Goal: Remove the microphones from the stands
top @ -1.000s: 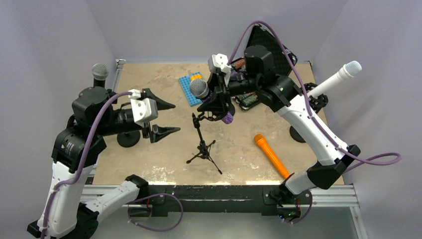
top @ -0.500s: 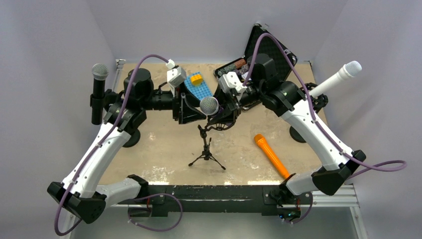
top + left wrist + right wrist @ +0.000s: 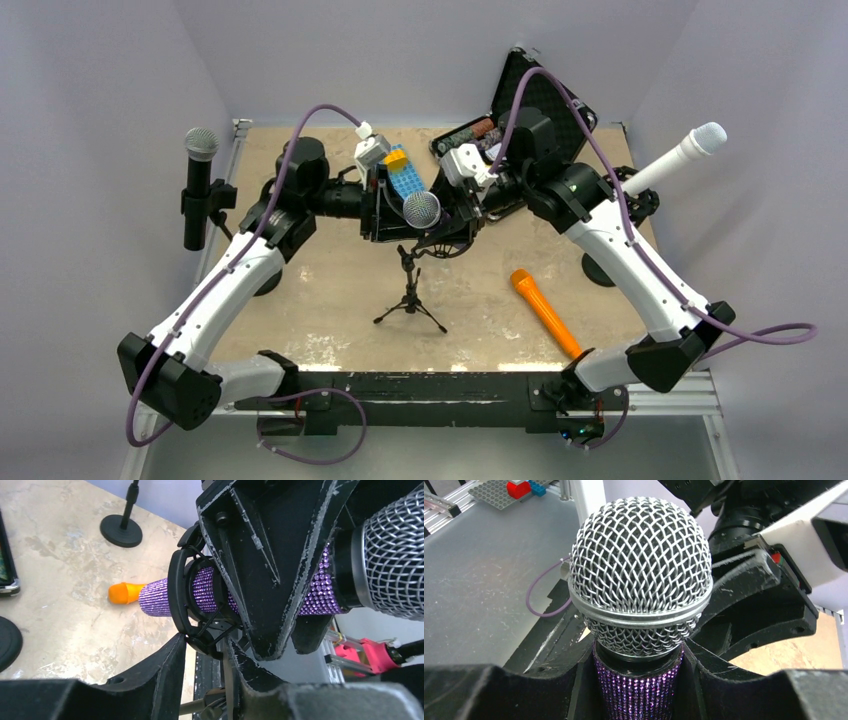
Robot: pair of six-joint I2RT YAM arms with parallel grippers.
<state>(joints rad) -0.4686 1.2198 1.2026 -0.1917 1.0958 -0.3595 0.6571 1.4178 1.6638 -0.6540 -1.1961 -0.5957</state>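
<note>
**A:** Where is the microphone [image 3: 641, 570]?

**B:** Between the fingers of the right pincer [image 3: 639, 695]. That pincer is clamped on the purple glitter body just under the mesh head, and the head juts out past its fingertips.

**A:** Is it off the stand [image 3: 410, 300]?

**B:** No. In the left wrist view the stand's black clip [image 3: 179, 600] rings the purple body near the tail, just beside the right pincer's fingers.

**A:** And the left pincer [image 3: 205, 647]?

**B:** It comes in from the side opposite the right pincer, with its tips just under the clip. Its fingers are drawn narrow, one on each side of the stand's neck. Whether they actually press on the neck, I cannot tell.

**A:** Do the two pincers touch?

**B:** They sit very close, with the mesh head between them in the top view. I cannot make out any contact.

**A:** Anything else near them?

**B:** Beyond the left pincer's tips, past the purple tail, an orange microphone [image 3: 125, 592] lies on the table [image 3: 330, 280], well apart from both pincers
</note>
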